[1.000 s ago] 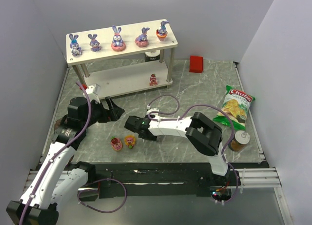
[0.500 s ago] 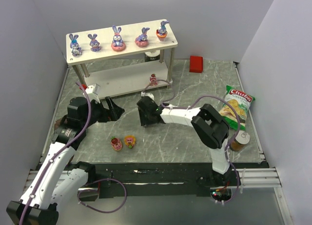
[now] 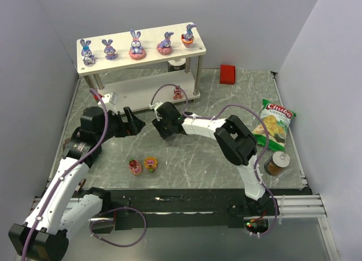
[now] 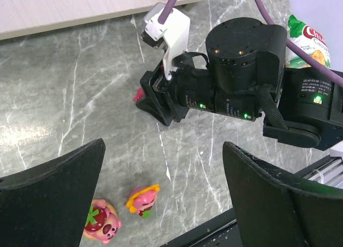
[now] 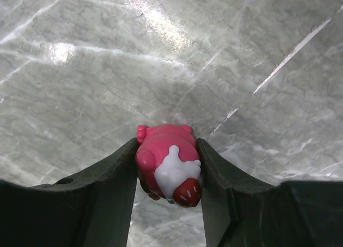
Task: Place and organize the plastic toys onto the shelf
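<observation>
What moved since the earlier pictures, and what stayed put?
The right gripper, shut on a pink plastic sweet toy, swung from beside the two small sweet figurines on the table toward the whitish two-tier shelf. The open left gripper edged slightly that way too. Nothing was grabbed or dropped. The five purple bunnies on top, the pink figurine on the lower board and the table pair stayed put.

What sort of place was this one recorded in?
Probably a lab robot cell: plain white walls box in a marble-look table, left arm and right arm are bolted at its near edge, and props like a toy shelf and chip bag look staged.
</observation>
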You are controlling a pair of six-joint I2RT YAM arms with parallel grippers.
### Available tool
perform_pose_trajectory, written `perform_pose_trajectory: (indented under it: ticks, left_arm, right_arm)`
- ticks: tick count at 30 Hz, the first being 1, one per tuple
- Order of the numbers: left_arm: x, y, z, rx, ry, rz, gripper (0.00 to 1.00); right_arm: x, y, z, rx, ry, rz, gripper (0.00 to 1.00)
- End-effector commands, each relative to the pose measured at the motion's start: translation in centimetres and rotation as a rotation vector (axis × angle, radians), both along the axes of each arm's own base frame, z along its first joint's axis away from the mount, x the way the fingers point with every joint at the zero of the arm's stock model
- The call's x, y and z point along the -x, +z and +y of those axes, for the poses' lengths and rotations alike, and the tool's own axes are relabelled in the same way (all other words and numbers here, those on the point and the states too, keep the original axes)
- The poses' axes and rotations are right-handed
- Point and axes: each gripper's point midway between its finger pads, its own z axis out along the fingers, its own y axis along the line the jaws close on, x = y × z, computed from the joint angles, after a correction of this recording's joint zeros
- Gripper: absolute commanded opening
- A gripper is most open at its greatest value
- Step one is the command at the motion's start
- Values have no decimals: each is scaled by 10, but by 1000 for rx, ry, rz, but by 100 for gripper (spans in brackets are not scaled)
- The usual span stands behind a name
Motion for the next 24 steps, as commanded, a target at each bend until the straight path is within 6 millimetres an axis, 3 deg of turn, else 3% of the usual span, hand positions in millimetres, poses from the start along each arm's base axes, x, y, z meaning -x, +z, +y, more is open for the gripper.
perform_pose_trajectory:
  ticks: [1,8,11,15,24]
  left_arm:
    - [-8,22,-1,11,7,-64,96]
    - [-12,23,-2,1,-5,-88,96]
    - [-15,25,-4,-3,-16,-104,96]
    - [-18,25,-8,-6,-37,-99,96]
    - [-20,20,-6,-15,-30,-105,96]
  right_arm:
    - [-3,-21,-13,83,15,-10,42]
    - [1,-9,-15,41,-64,17,80]
    - [2,-2,-13,16,-89,23,86]
    - [-1,8,-13,9,-137,31,89]
    - [-3,30,-17,-25,-351,42,84]
